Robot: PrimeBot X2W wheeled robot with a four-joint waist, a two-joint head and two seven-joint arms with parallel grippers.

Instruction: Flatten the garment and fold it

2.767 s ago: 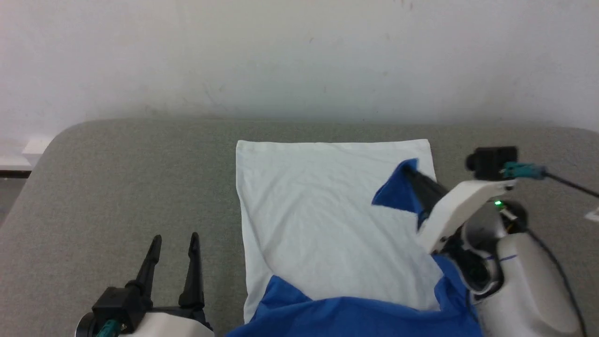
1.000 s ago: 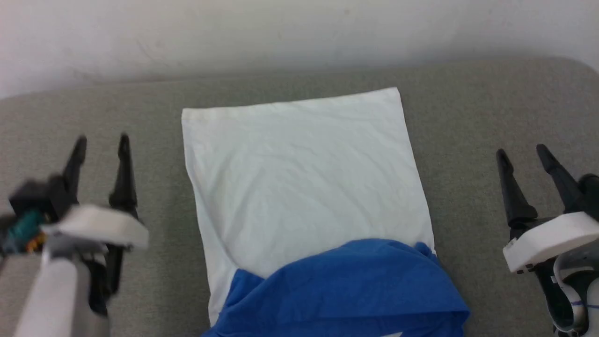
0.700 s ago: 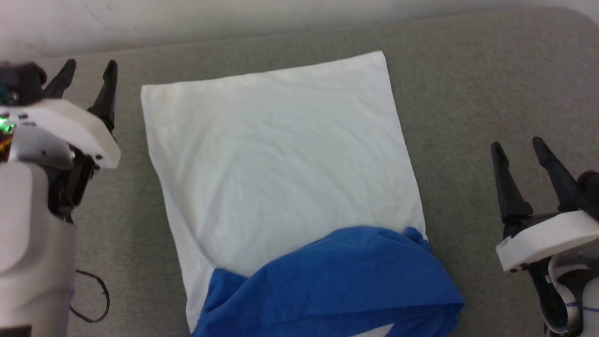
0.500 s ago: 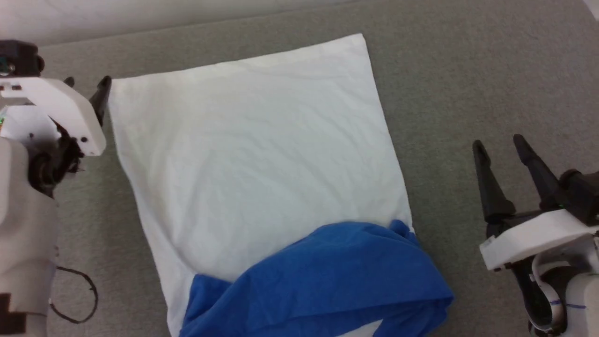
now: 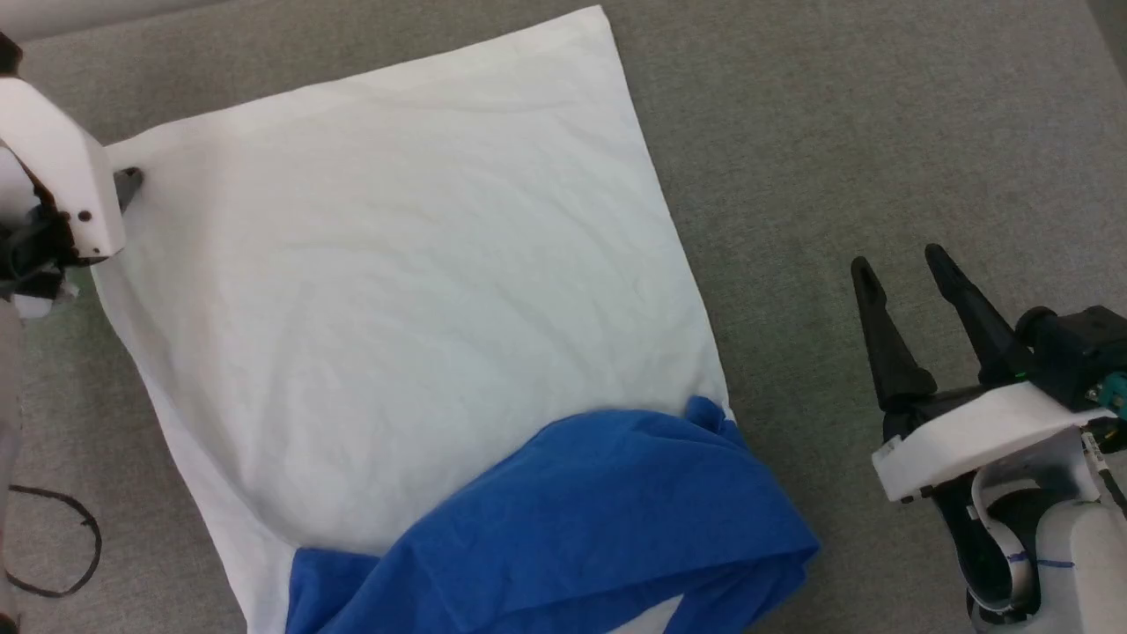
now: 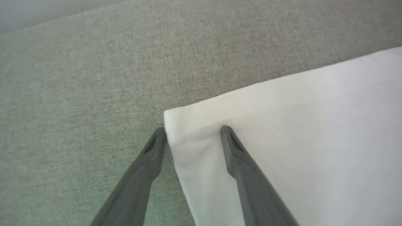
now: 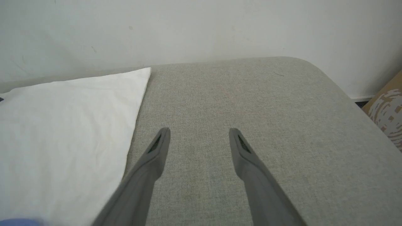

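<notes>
Mid-frame, a corner of the garment (image 6: 298, 141) is straddled by the wide-open left gripper (image 6: 193, 131). Both layers should be caught.

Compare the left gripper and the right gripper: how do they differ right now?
Place: the left gripper is at the garment's far white corner; the right gripper hovers over the bare grey surface, apart from the garment. Contact: the left gripper's jaws straddle that corner, one finger on the cloth; the right gripper has nothing between its jaws. Shared: both stand open.
</notes>
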